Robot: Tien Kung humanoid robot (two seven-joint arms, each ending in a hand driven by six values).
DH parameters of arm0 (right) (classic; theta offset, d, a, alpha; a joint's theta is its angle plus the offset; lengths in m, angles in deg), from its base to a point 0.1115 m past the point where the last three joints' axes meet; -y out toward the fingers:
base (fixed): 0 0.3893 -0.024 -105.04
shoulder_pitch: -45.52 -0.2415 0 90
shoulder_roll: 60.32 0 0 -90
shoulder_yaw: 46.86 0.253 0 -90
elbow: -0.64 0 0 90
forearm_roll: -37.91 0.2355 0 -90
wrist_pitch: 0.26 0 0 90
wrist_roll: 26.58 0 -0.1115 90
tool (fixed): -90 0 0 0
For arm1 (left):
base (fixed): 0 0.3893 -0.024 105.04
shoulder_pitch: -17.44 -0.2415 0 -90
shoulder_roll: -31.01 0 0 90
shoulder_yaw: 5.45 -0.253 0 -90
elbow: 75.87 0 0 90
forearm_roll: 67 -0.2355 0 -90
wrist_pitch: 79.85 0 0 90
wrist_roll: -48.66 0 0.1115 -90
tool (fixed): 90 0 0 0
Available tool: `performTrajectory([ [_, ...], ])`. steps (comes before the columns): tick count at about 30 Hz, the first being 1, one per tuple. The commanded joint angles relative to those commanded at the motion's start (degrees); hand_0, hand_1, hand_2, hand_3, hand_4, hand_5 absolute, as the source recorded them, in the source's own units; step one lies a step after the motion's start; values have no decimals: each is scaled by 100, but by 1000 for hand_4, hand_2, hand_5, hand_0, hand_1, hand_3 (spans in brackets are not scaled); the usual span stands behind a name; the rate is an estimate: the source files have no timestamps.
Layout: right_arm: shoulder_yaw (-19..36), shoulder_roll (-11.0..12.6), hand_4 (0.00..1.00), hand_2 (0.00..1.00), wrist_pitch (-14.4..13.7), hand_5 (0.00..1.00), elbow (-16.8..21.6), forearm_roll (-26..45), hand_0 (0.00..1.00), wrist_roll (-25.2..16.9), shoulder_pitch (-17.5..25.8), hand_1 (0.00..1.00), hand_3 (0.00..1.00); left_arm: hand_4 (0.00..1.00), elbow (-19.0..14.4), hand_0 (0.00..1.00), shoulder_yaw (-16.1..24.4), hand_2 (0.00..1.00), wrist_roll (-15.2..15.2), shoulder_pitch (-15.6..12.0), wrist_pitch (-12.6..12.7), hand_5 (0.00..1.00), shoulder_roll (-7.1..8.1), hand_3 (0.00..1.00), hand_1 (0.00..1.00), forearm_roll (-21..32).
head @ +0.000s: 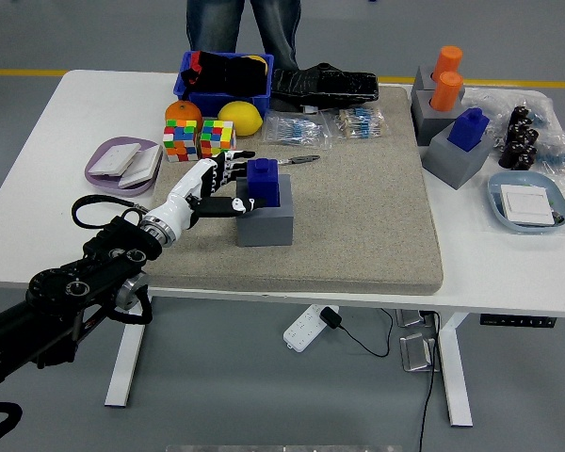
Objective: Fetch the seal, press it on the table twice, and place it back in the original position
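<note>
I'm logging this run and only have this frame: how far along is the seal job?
Nothing looks done yet: the blue seal sits in its grey holder on the mat. In hand: the left hand is at the seal's left side, fingers spread beside it, no grip visible. Left: grasp and lift it, press twice, then return it to the holder. Whether presses already happened cannot be told.
</note>
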Motion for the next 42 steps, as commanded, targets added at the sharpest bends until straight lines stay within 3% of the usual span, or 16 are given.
performTrajectory([
  [19,35,-1,814,672,-9,581,-4,-14,770,-3,-1,667,680,832,58,876,17,632,30,35,45,2,-32,755,695,-29],
  [20,34,-2,815,671,-10,582,-4,-14,770,-3,-2,667,680,811,68,858,16,550,38,42,53,2,-32,637,637,-26],
  [42,5,15,816,671,-41,582,0,-11,771,-22,4,667,680,774,148,844,47,510,275,64,235,2,-37,594,577,84],
])
